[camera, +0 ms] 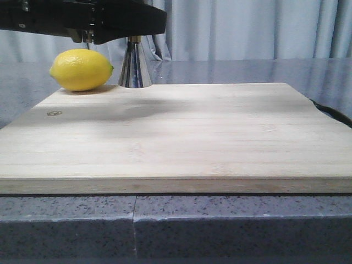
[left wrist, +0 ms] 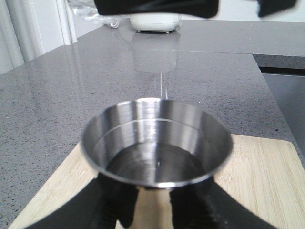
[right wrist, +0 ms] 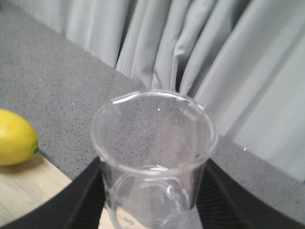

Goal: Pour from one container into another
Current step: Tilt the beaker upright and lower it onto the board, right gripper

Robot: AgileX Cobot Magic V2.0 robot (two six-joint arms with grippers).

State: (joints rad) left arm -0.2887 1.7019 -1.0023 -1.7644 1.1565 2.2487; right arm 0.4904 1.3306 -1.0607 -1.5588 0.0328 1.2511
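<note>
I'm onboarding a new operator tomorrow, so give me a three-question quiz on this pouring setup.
1. True or false: the right claw grips the glass beaker.
2. Which object does the left claw grip? A) the lemon B) the steel jigger C) nothing
3. Fill in: the lemon rests on the far left corner of the wooden ____.

Key: 1 true; 2 B; 3 cutting board.
</note>
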